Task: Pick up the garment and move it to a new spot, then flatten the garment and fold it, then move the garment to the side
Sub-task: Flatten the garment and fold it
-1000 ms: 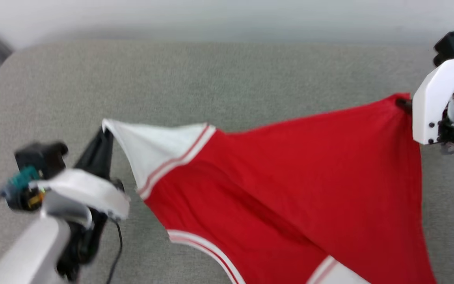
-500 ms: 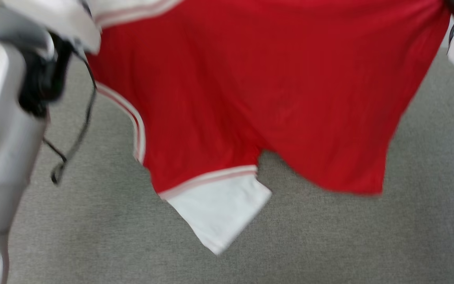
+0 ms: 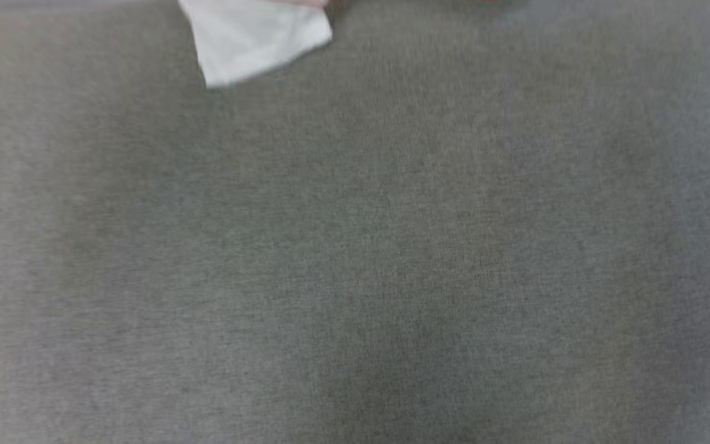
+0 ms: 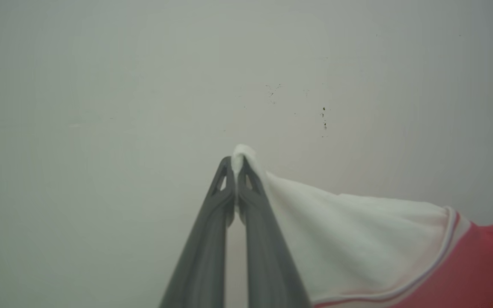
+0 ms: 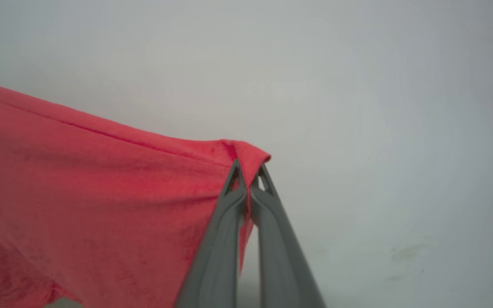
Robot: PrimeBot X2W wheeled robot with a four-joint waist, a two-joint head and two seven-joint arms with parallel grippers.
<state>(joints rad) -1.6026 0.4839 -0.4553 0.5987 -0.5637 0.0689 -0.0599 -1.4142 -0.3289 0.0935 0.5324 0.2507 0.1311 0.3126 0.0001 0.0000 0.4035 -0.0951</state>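
Jaws of the left gripper (image 4: 235,163) are clamped on the tip of a white sleeve (image 4: 349,239). Those of the right gripper (image 5: 248,169) pinch a red corner of the garment (image 5: 101,192), which hangs spread between them against a pale wall. A second ago it stretched across the head view over the grey surface (image 3: 355,259). That view has since swung, and a loose sleeve end (image 3: 256,43) dangles at its top edge. The garment seems lifted clear, so the carry to a new spot looks underway.
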